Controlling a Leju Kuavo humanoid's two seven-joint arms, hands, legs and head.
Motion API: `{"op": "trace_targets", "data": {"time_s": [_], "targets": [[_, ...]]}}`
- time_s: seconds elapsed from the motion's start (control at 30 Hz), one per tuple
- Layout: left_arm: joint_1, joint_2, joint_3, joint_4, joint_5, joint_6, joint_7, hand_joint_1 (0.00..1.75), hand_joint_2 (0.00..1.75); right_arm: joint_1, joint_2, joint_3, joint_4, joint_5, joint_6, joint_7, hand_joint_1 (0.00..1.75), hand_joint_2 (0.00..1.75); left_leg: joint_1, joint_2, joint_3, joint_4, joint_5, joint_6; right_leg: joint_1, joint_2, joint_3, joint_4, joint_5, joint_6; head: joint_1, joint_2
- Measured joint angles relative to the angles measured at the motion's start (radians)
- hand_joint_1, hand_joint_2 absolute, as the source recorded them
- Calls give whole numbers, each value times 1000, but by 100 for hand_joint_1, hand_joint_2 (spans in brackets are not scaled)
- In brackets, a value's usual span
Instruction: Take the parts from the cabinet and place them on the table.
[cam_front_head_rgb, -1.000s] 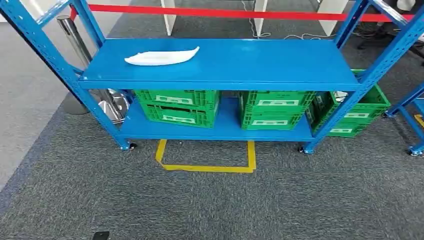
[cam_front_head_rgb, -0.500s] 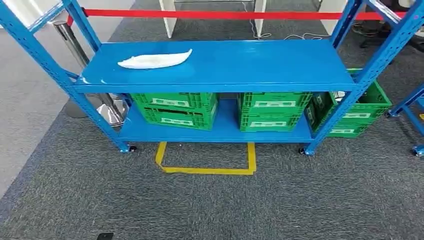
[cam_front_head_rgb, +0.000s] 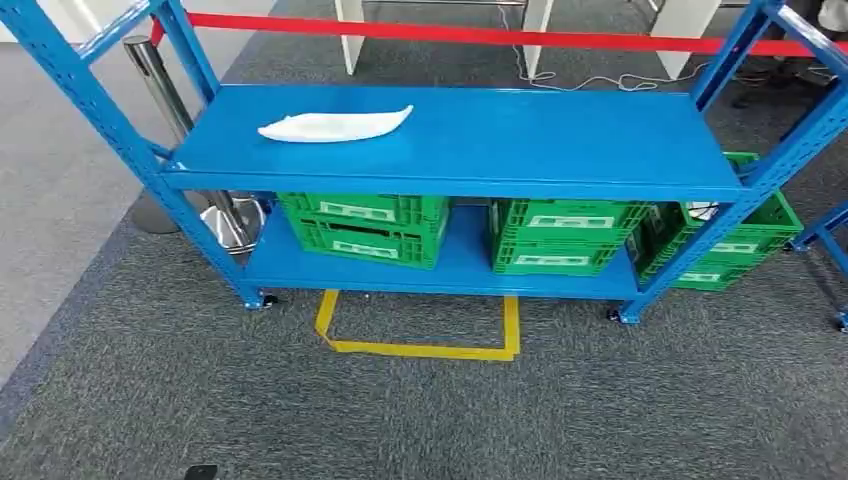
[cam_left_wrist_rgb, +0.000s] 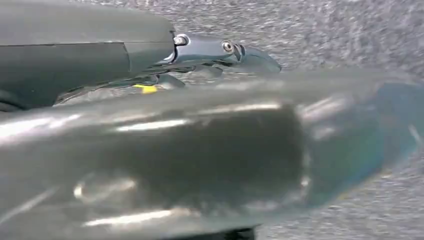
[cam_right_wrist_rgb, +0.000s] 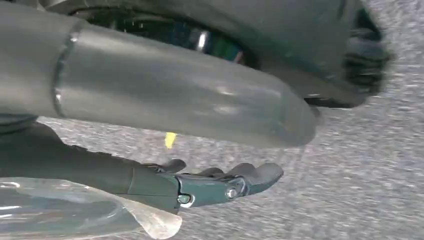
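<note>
So I'm facing the blue cabinet (cam_front_head_rgb: 450, 135), and the white part (cam_front_head_rgb: 335, 125) I'm after lies flat on its top shelf, upper left of the frame in my head view, well apart from everything else up there. It's a long, thin, leaf-shaped shell that tapers to a point at the right end. My guess is it's moulded plastic: light, fairly stiff, maybe a bit flexy along its length, and probably slick on that smooth painted shelf, so it could skate away if I poke it from the side. I'd take it around the wider middle, thumb on one long edge and fingers on the other, not by the skinny tip, which looks like the bit most likely to bend or twist out of a grip. Down on the lower shelf sit green crates (cam_front_head_rgb: 365, 225), and there's yellow tape (cam_front_head_rgb: 420, 348) marking a box on the carpet in front. As for my own bits: my left robot hand (cam_left_wrist_rgb: 220, 52) hangs over the grey carpet with its fingers lying loosely stretched out, holding nothing and touching nothing. My right robot hand (cam_right_wrist_rgb: 220, 182) is the same story, fingers slack and apart over the carpet, nothing in it.
</note>
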Motion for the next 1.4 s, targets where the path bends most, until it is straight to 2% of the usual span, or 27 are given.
{"op": "trace_targets", "data": {"time_s": [0.03,0.07,0.1,0.2,0.27,0.33,0.4,0.47,0.5,0.53,0.57,0.6,0.63,0.7,0.77,0.8,0.87,0.93,0.97,1.0,1.03,1.07,1.17,1.2,1.27,1.33,1.4], "targets": [[0,0,1,0,2,0,0,0,0,1,0,0,1,3,2,3,0,0,-2,0,7,2,-9,-6,3,1,1,-14,-14,-3,-2,0],[-3,1,1,0,2,2,0,0,0,-1,0,0,1,4,3,2,0,0,-2,0,3,4,-17,-14,6,-3,8,-29,-55,-14,-1,0],[-3,0,2,0,2,2,0,0,0,0,0,0,0,4,3,3,0,0,-2,2,7,0,-25,-22,9,-3,23,-30,-33,-23,-2,0],[-4,1,2,0,2,2,-1,0,0,3,0,-1,0,4,5,3,0,0,1,2,12,43,-20,-33,3,-1,54,-38,-44,-44,-7,1],[-7,0,2,0,2,2,-6,0,0,-1,0,-1,0,4,5,4,0,0,4,2,-63,175,-24,-47,2,-3,80,-41,-64,-54,-12,0],[-4,0,2,0,2,1,-11,0,0,-1,0,-1,0,4,6,6,0,0,8,2,-156,294,-90,-55,2,-1,106,-41,-88,-56,-11,0],[0,0,2,0,2,0,-15,0,0,2,0,-1,0,3,6,7,0,0,9,2,-205,307,-115,-56,2,2,137,-41,-113,-53,-12,0],[0,2,2,0,2,-2,-16,0,0,2,0,-1,0,3,6,7,0,0,9,2,-203,213,-54,-48,2,4,177,-43,-141,-51,-12,0],[1,3,2,0,2,-2,-16,0,0,1,0,-1,0,4,6,7,0,0,7,3,-198,147,17,-41,2,3,189,-45,-154,-49,-12,0],[4,3,3,0,0,-2,-16,0,0,3,0,-1,0,4,6,7,0,0,3,8,-201,81,132,-32,2,1,196,-52,-169,-45,-13,0],[5,7,4,0,-1,-2,-16,0,0,1,0,-1,1,4,6,8,0,0,-5,10,-202,87,103,-30,4,5,215,-54,-180,-36,-11,0],[6,6,4,0,-1,-2,-16,0,0,-2,0,-1,0,4,6,8,0,0,-7,8,-193,80,94,-24,4,3,217,-65,-189,-29,-13,0],[7,6,4,0,-1,-2,-16,0,0,-1,0,-2,0,3,6,8,0,0,-8,6,-187,64,100,-16,5,0,251,-71,-178,-22,-12,0],[4,5,4,0,-1,-3,-17,0,0,-4,0,-2,-1,4,6,8,0,0,-1,2,-150,39,96,-4,4,0,244,-65,-161,-5,-12,0],[3,7,4,0,-1,-3,-17,0,0,-9,0,-1,-1,4,6,8,0,0,-3,1,-110,13,83,6,3,1,172,61,-139,-7,-8,0],[1,7,4,0,-1,-3,-17,0,0,-10,0,-1,-1,4,6,8,0,0,-3,1,-95,6,72,7,3,1,114,134,-158,-9,-6,0],[1,7,4,0,-1,-3,-17,0,0,-5,0,-1,-1,3,6,8,0,0,-4,-1,-59,-1,45,11,4,2,22,210,-247,-1,-5,0],[4,7,4,0,-1,-3,-17,0,0,0,0,-1,-1,3,6,8,0,0,-4,-7,-11,-1,9,10,4,1,-26,178,-287,2,-1,0],[5,7,4,0,-1,-1,-16,0,0,1,0,-1,-1,3,6,8,0,0,-4,-8,16,0,-6,9,4,2,-36,134,-263,2,0,0],[4,7,4,0,-1,2,-14,0,0,2,0,-1,0,3,6,8,0,0,-5,-7,43,0,-27,8,4,2,-42,80,-192,-6,0,0],[5,7,4,0,-2,6,-11,0,0,8,0,-1,1,3,6,8,0,0,-5,-7,55,-1,-51,4,4,2,-55,17,-40,-17,1,0],[2,7,5,0,-2,9,-9,0,0,10,-1,-2,2,3,6,8,0,0,-7,-8,78,18,-72,-2,10,1,-69,8,35,-19,-3,0],[-4,5,5,0,-3,14,-6,0,0,2,-1,-2,0,4,6,11,0,0,-1,-9,81,2,-77,-16,19,4,-45,3,17,-39,0,0],[-9,4,5,1,-5,14,-7,0,0,1,-2,-2,0,4,6,11,0,0,-3,-9,72,19,-65,-26,11,5,-32,-7,15,-41,-2,0],[-13,3,5,1,-8,15,-7,0,0,-3,-2,-2,0,4,6,10,0,0,0,-5,11,136,-39,-39,8,2,-2,-28,5,-53,-5,0],[-11,3,5,1,-10,21,-4,0,0,-7,-2,-2,0,4,6,11,0,0,8,-5,-77,253,-102,-48,7,1,21,-35,-10,-56,-4,0],[-9,3,5,1,-10,33,5,0,0,-5,-2,-2,0,4,6,11,0,0,13,-4,-129,285,-157,-54,6,3,43,-35,-26,-57,-4,0]]}}
